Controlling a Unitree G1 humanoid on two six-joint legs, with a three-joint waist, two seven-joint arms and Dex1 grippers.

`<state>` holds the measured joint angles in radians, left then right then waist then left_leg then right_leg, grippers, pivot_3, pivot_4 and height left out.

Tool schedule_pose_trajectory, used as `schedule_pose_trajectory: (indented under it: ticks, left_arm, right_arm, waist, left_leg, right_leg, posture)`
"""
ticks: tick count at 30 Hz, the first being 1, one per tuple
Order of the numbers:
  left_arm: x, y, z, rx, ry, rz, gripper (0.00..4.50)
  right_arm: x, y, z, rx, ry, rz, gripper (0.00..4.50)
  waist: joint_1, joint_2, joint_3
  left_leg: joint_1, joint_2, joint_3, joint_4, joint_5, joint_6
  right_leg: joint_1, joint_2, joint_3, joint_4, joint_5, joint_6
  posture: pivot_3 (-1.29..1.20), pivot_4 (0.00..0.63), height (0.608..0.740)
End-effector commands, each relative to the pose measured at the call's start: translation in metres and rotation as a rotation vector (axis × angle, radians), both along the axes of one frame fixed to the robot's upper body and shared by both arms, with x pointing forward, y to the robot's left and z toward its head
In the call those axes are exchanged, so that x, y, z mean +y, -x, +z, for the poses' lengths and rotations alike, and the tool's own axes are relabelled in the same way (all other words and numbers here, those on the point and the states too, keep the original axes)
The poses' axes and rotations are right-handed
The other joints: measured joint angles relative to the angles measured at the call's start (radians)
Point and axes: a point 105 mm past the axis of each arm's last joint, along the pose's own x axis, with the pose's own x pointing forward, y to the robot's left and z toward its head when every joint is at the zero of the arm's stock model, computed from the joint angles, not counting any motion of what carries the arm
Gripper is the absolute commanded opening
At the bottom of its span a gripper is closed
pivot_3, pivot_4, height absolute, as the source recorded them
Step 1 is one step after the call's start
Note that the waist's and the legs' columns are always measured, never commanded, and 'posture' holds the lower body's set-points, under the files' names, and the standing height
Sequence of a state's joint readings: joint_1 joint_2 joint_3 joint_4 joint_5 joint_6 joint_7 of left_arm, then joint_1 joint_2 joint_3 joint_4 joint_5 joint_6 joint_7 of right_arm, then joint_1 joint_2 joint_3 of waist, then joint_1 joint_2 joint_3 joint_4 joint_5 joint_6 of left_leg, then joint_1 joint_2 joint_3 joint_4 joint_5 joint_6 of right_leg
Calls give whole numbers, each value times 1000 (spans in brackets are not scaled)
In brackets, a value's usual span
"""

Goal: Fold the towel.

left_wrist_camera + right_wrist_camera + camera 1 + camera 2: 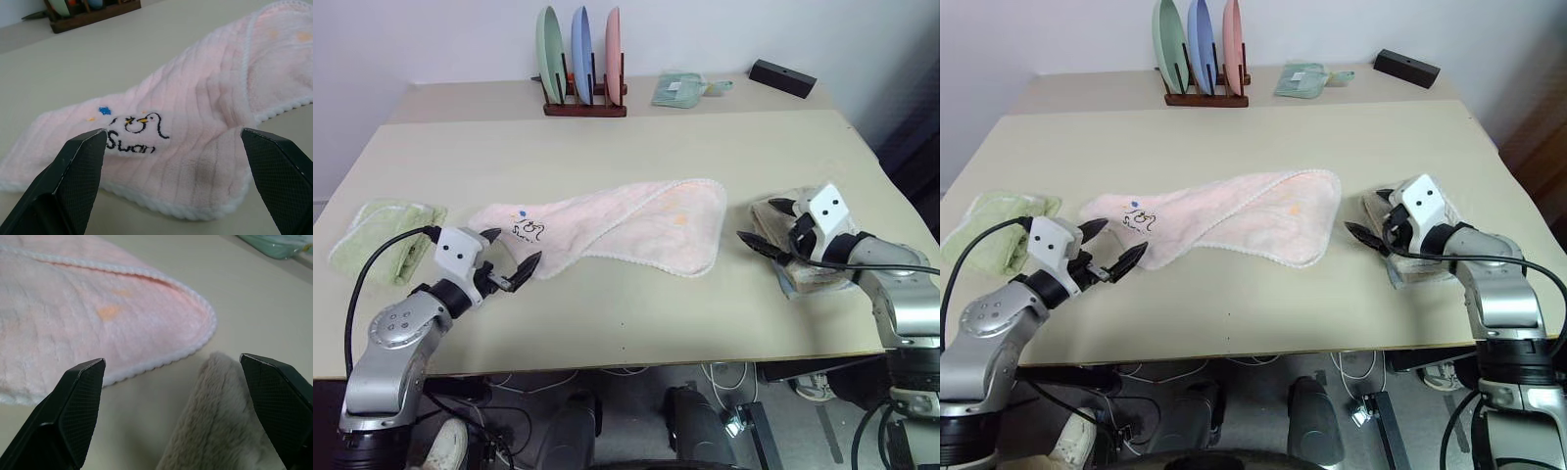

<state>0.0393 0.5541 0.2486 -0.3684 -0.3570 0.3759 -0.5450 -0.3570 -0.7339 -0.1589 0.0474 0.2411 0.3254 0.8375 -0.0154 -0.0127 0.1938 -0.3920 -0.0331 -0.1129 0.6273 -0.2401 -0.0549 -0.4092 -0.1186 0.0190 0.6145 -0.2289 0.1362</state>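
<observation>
Both grippers, left (514,262) and right (762,231), hung open beside the pink towel (626,225).
Right-side grasping risked snagging the beige towel (803,269) just beside it.

A: What do the robot's arms look like?

B: Both are built of rounded silver-grey metal segments. The left arm (396,338) has a joint housing with small dark screw holes on its side.

A: And at the ends?

B: Each wrist carries a white boxy block with two small dark dots. Ahead of it sits the tool: the left tool (514,262) and the right tool (766,227) each have two black, pointed fingers (78,171) with a fine cross-hatched texture on the inner faces.

A: Any cables?

B: A black cable (372,269) loops from behind the left tool's white block back along the arm. Another black cable (1518,262) runs back from behind the right tool.
</observation>
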Motion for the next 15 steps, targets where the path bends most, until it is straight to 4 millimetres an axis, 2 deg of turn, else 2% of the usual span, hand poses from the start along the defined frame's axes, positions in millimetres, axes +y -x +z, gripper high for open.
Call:
schedule_pose_trajectory:
  ticks: [1,10,12,15]
  left_arm:
    - [1,5,13,-60,-11,15,4473]
    - [8,11,11,-59,-21,44,4473]
    - [4,12,10,-45,-33,15,4473]
    - [-16,17,6,-7,-70,-102,4473]
  right_arm:
    - [3,-4,16,-47,15,30,4500]
    - [17,-10,13,-44,20,73,4500]
    - [20,-10,11,-45,17,76,4500]
    - [25,-8,9,-42,5,84,4500]
  waist:
    - [0,0,0]
    - [2,0,0]
    - [1,0,0]
    - [2,0,0]
  left_leg:
    - [0,0,0,0,0,0]
    - [0,0,0,1,0,0]
    - [0,0,0,0,0,0]
    - [0,0,0,0,0,0]
  right_leg:
    - [0,0,0,0,0,0]
    - [0,0,0,0,0,0]
    - [0,0,0,0,0,0]
    - [0,0,0,0,0,-1]
  posture:
    - [0,150,740]
    - [0,150,740]
    - [0,150,740]
    - [0,150,740]
